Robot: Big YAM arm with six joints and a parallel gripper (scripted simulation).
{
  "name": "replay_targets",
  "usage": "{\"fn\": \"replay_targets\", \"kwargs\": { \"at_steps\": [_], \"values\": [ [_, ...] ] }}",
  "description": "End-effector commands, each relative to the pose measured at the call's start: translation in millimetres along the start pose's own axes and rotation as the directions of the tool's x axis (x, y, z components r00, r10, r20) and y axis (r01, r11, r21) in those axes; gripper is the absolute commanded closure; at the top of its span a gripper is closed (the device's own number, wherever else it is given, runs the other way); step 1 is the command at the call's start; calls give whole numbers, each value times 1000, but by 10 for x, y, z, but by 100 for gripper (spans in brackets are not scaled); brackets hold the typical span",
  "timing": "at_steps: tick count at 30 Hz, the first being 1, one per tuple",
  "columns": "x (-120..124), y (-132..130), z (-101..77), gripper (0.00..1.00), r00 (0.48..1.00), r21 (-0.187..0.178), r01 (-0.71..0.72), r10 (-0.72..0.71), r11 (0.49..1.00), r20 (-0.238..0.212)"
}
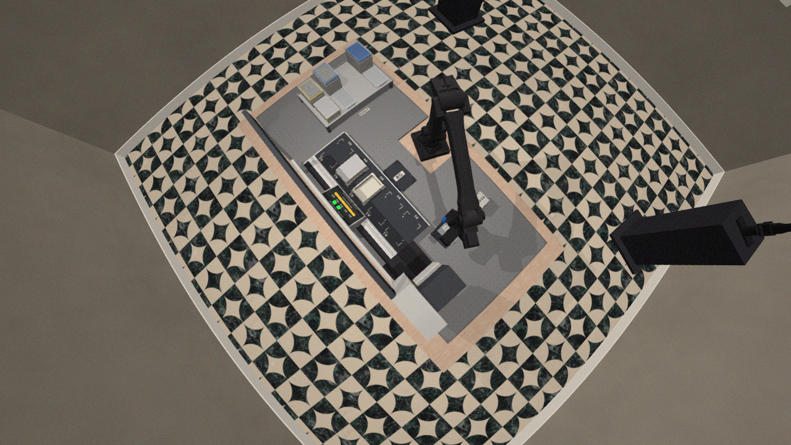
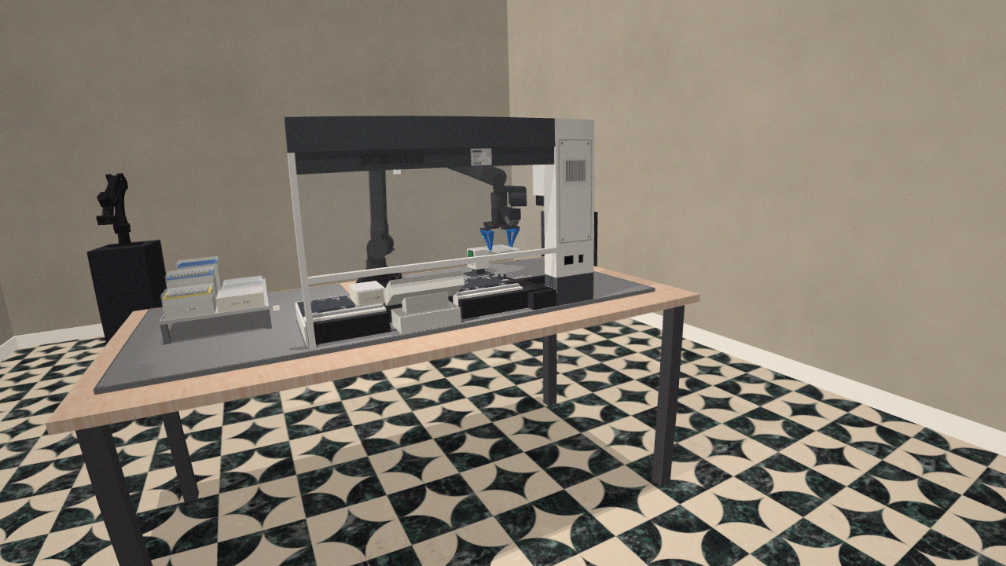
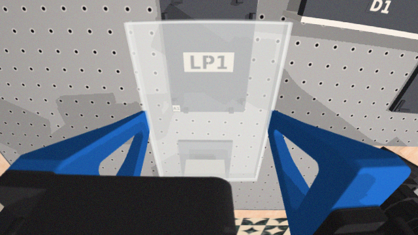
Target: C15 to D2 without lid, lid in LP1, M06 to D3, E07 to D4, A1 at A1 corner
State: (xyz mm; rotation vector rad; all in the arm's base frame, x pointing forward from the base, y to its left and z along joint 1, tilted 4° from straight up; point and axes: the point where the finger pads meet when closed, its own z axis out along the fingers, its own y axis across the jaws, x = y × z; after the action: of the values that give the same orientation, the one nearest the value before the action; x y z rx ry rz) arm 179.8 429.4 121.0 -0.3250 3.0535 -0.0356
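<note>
My gripper (image 3: 208, 117) (image 1: 444, 227) (image 2: 499, 237) is shut on a clear plate lid (image 3: 209, 98), gripped across its width by the blue fingers and held level. In the wrist view the lid hangs just above lid park LP1 (image 3: 202, 11), whose label shows through it. On the deck a white sealed block (image 1: 352, 167) lies next to an open cream reservoir (image 1: 368, 188). The two deck positions nearer my gripper look dark and bare. The D1 label (image 3: 379, 6) shows at the top right of the wrist view.
The SHELF (image 1: 362, 88) at the far end carries several racks and plates. The regrip nest RG (image 1: 400, 178) lies between the deck and the arm's base. The READY key post (image 1: 482, 199) stands close behind my gripper. The handler's gantry roof (image 2: 422, 141) spans the deck.
</note>
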Motion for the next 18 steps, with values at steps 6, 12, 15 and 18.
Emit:
{"fn": "replay_targets", "kwargs": {
  "at_steps": [6, 12, 15, 18],
  "values": [
    [-103, 10, 126, 100, 1000, -5, -7, 7, 1000, 8],
    [-115, 25, 207, 100, 1000, -9, -7, 7, 1000, 11],
    [-101, 7, 277, 100, 1000, -5, -7, 7, 1000, 8],
    [-100, 6, 310, 100, 1000, -5, -7, 7, 1000, 8]
  ]
}}
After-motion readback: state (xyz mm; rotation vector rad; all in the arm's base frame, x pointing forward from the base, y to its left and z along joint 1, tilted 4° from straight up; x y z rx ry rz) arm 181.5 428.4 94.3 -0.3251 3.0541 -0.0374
